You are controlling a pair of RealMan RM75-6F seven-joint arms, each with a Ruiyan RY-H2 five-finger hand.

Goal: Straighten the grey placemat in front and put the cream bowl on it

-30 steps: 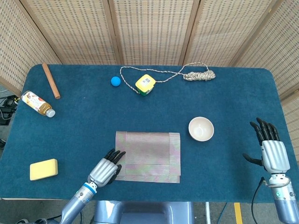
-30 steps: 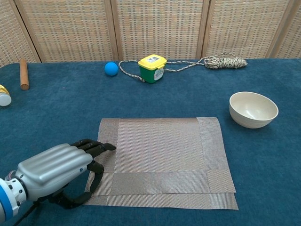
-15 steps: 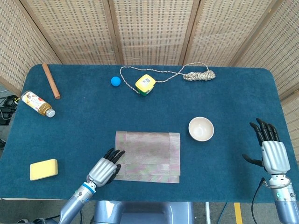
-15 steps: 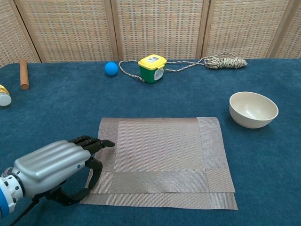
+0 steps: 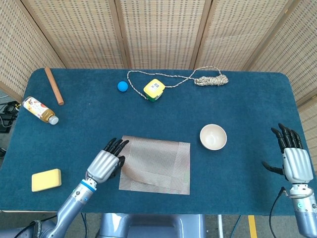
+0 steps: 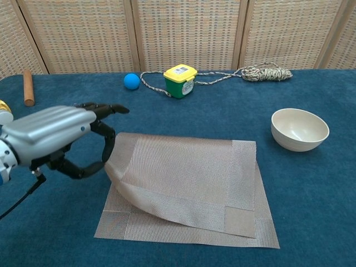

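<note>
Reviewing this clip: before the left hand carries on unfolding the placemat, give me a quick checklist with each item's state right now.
1. Left hand has hold of the folded layer of the grey placemat: ok, its left edge is lifted off the lower layer.
2. Placemat lies flat and single-layered: not ok, the upper layer is raised and skewed.
3. Cream bowl is clear of the mat: ok, it sits upright on the table to the mat's right, apart from it.
4. Right hand is free for the bowl: ok, open and holding nothing.
5. Grip firmness on the mat: cannot tell.
</note>
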